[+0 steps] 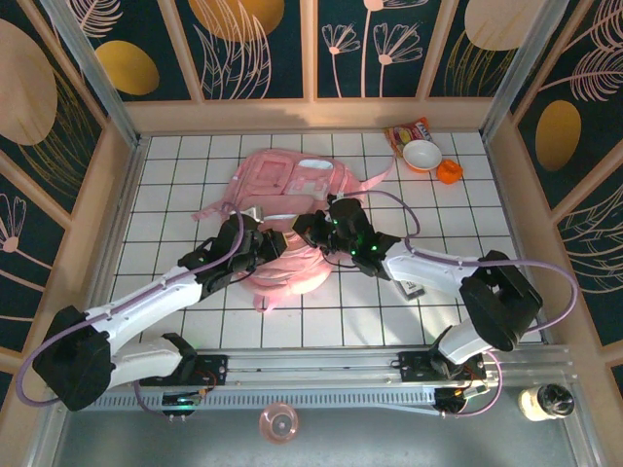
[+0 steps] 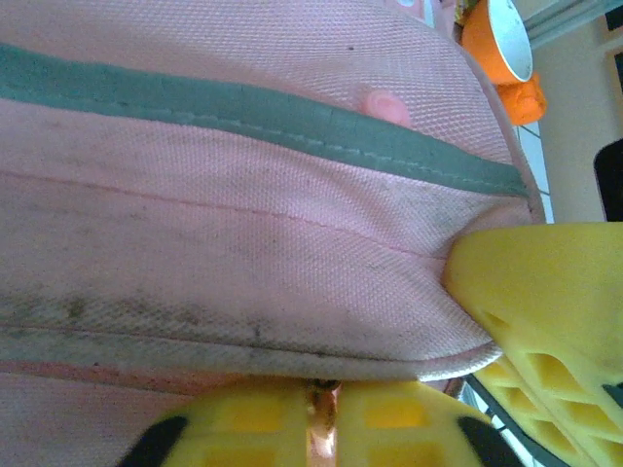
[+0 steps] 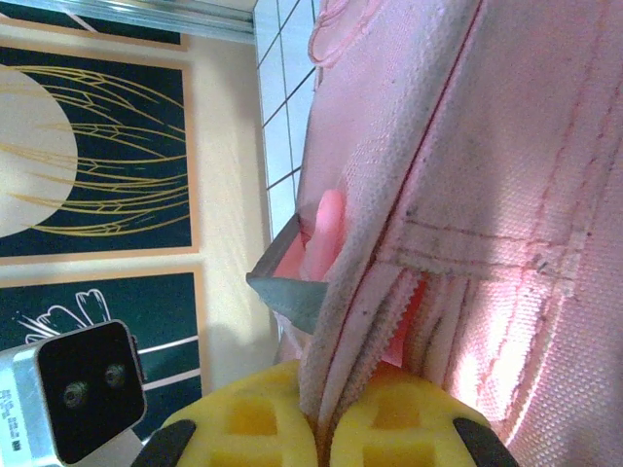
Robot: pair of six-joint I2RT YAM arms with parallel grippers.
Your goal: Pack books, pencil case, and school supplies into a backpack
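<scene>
Left gripper (image 2: 321,423) pinches the backpack (image 1: 292,180) at its rim; my right gripper (image 3: 316,433) clamps a nearby seam, likely to spread the opening for packing. Backpack lies mid-table (image 1: 165,165), toward the far edge.

Count on the tiled table (image 1: 195,321): one backpack (image 1: 292,180), one white bowl (image 1: 421,154), one snack packet (image 1: 404,129), one small orange object (image 1: 449,172). Grippers: two, the left gripper (image 2: 321,428) and the right gripper (image 3: 319,428), each with two yellow fingers (image 3: 243,428). At the near edge: one round pink object (image 1: 279,422).
</scene>
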